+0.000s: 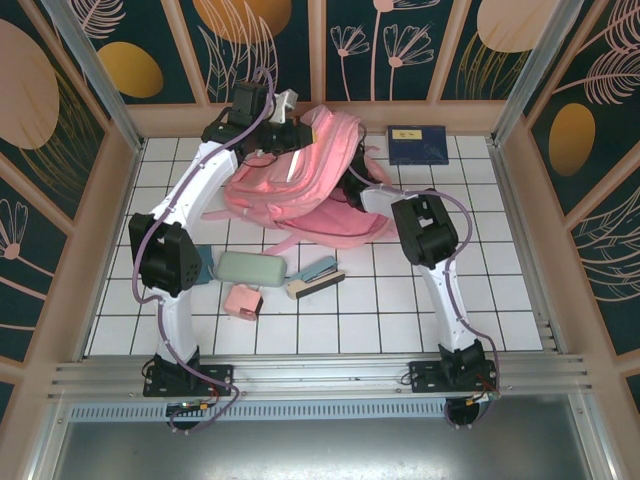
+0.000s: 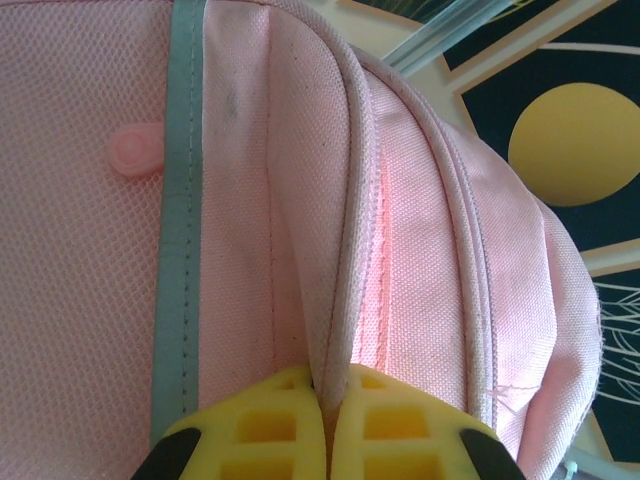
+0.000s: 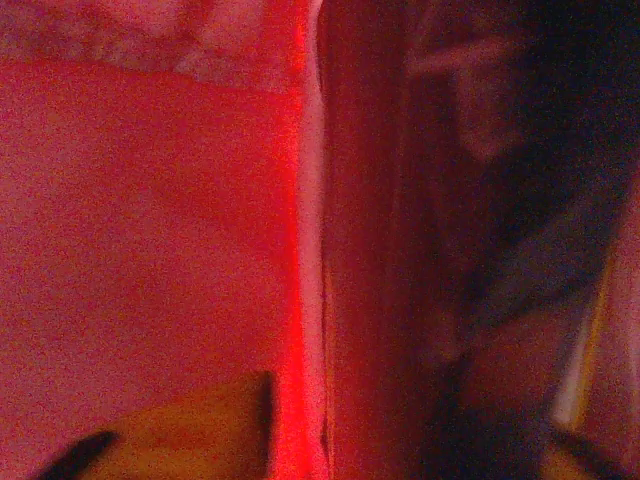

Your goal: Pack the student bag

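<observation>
Left gripper (image 2: 325, 390) clamped the pink backpack (image 1: 300, 175) by its rim at 11 o'clock; right gripper (image 3: 400, 440), partly open, sat inside from 3 o'clock.

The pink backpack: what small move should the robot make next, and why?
Probably draw the right arm back out of the backpack. It reaches inside, the left end effector pinches a fabric fold by the zipper, and a green case and other items wait on the table.
</observation>
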Robot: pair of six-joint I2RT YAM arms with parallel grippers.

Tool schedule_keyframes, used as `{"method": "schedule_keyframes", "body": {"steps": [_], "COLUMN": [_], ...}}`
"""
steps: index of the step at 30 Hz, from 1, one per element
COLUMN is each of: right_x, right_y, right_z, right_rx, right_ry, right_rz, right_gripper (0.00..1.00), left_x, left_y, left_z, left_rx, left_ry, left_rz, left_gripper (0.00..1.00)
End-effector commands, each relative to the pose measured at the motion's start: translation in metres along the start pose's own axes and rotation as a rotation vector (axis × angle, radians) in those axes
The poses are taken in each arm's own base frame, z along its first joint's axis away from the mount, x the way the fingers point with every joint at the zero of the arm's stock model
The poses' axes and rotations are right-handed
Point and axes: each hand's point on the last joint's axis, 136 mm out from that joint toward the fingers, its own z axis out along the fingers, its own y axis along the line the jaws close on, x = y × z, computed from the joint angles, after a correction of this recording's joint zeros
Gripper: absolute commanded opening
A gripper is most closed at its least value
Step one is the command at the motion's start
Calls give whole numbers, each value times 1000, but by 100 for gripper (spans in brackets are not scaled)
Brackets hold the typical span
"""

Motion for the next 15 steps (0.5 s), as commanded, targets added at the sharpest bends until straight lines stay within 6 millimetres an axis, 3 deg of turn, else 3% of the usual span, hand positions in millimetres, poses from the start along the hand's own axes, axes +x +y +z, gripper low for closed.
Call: {"method": "schedule_keyframes", "body": {"steps": [1, 6, 10, 15], "right_x": [12, 12, 16, 32], "right_y": [10, 29, 43, 44], "right_z": [-1, -32, -69, -105], "right_rx": [27, 15, -29, -59], "right_ry": [10, -15, -39, -12], "right_rz": [-57, -118, -164, -205], "right_gripper": [52, 76, 78, 78], "left_x": [-36, -41, -43, -41], "left_y": [-48, -30, -17, -8], "left_z": [-25, -26, -27, -23], "left_rx": [138, 104, 87, 83], "left_ry": [-130, -147, -158, -167], "left_rz": [109, 74, 49, 23], "left_gripper": [0, 0, 0, 0]}}
